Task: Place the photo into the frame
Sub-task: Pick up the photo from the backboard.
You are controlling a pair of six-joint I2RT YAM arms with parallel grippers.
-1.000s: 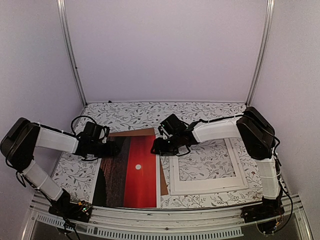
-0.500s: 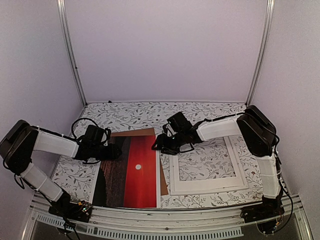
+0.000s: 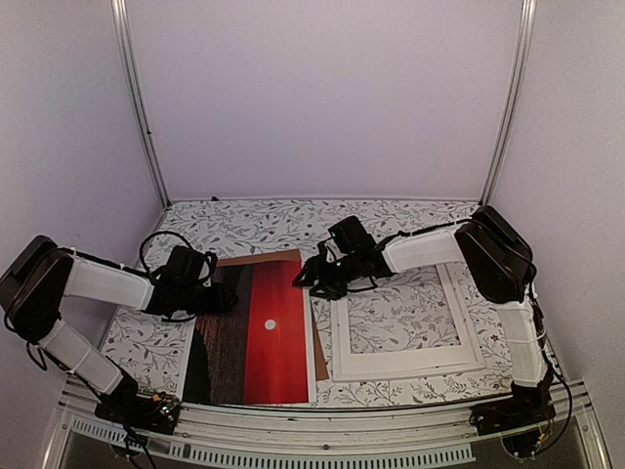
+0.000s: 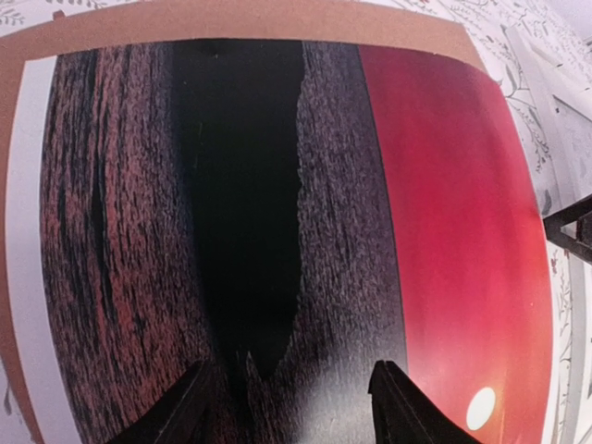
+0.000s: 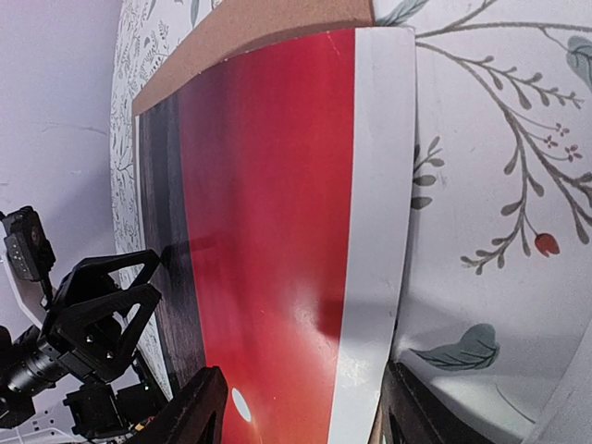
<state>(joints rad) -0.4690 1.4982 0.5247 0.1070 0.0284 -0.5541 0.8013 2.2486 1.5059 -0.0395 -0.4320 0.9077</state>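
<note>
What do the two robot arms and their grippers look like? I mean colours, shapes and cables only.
Both arms are alike. The left arm and the right arm have white link covers between bulky black joints. The left gripper and the right gripper are black, each with two tapering fingers. A thin black cable loops beside the left wrist. No markings are legible.

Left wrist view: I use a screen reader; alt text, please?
The photo fills the view: dark sea and land left, red sky right, white sun lower right. The open left gripper shows at the bottom; a brown backing board edges the top.
</note>
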